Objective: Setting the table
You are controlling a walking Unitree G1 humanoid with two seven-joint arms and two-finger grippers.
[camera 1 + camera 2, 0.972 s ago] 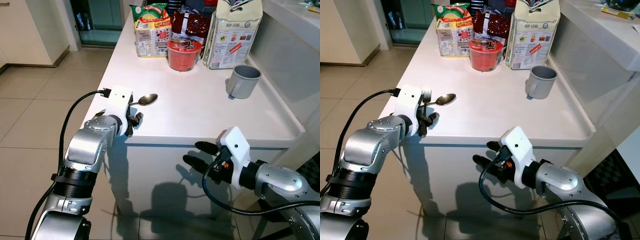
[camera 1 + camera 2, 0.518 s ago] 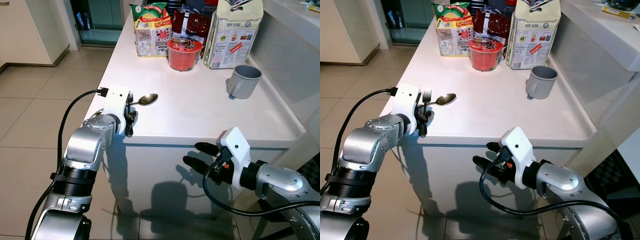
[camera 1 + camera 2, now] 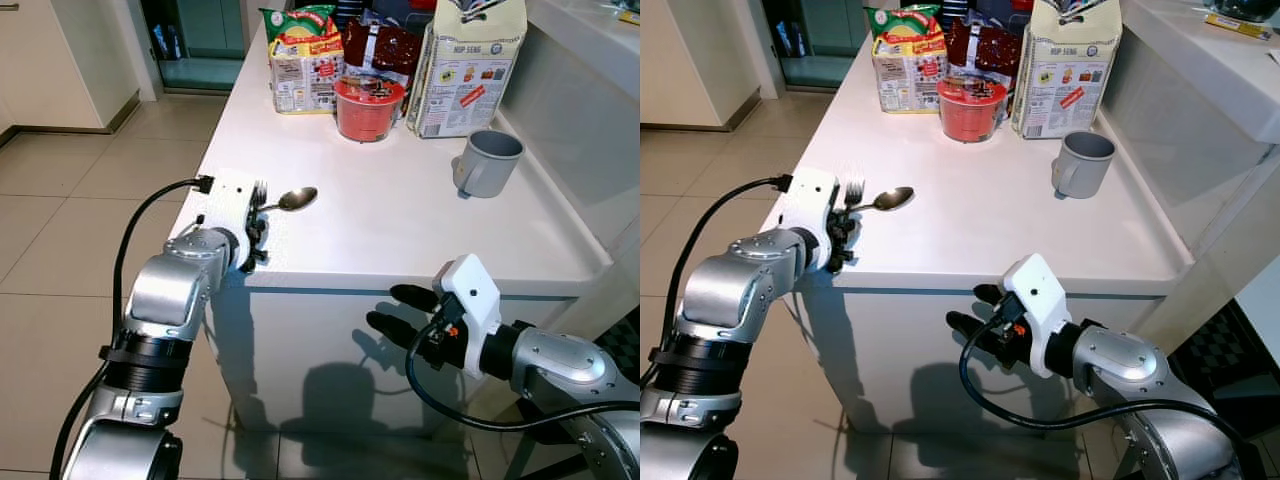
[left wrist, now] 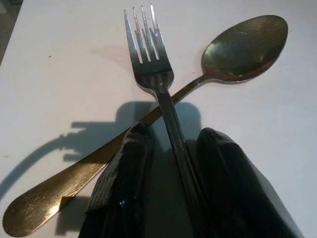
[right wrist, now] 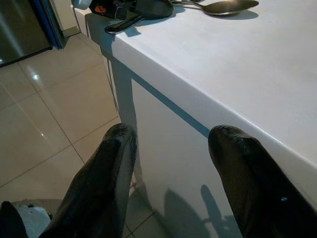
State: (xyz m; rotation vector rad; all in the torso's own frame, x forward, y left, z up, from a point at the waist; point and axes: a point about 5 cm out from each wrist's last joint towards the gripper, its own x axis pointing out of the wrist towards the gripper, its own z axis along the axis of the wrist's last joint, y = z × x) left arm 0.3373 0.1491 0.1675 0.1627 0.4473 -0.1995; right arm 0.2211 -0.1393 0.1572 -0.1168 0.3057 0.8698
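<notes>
— How many things were on the white counter (image 3: 400, 220)?

— One carton (image 3: 468, 68), two snack bags (image 3: 300, 55), one red bowl (image 3: 368, 107), one grey mug (image 3: 487, 162), one spoon (image 4: 218, 59) and one fork (image 4: 153, 74).

— Where was the fork relative to the spoon?

— It lay crossed over the spoon's handle at the counter's near left corner. The left gripper (image 4: 168, 193) had the fork's handle between its fingers, which stood slightly apart; I cannot tell whether they pinched it.

— And the other arm?

— The right gripper (image 5: 171, 163) hung spread wide and empty, in front of the counter's front edge, well right of the spoon.

— The room?

— Beige tiled floor (image 3: 60, 220) beside the counter.
</notes>
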